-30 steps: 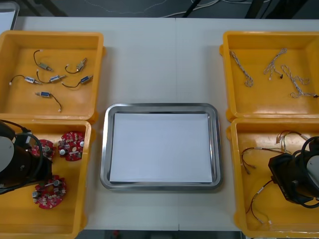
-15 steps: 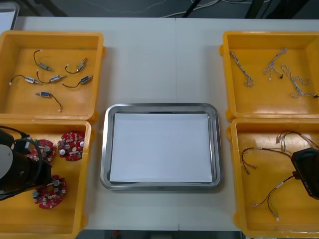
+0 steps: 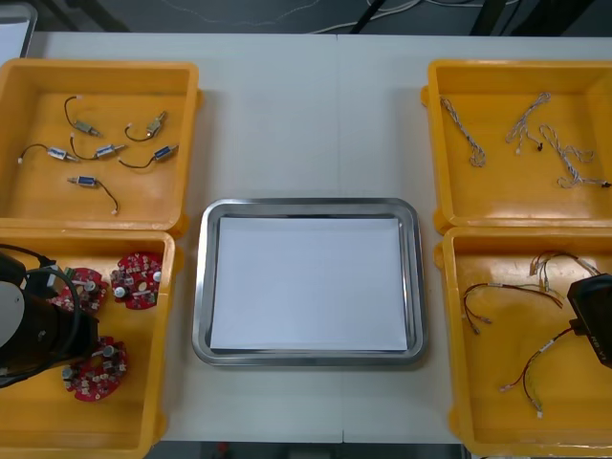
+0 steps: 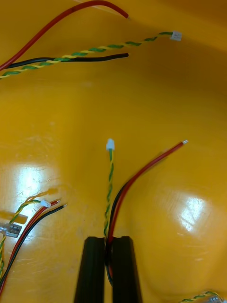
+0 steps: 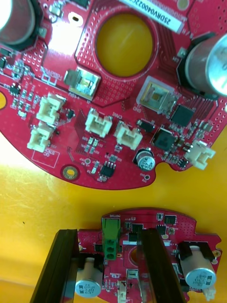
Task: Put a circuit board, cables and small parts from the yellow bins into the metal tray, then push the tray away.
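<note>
cable (image 4: 111,173) pinched in r gripper (image 4: 108,242); l gripper (image 5: 109,235) spread over circuit board (image 5: 208,242) in yellow bin (image 5: 28,199)

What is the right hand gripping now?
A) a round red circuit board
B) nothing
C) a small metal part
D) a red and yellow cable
D: the right hand is shut on a red and yellow cable, its strands running out from the grip over the yellow bin.
</note>
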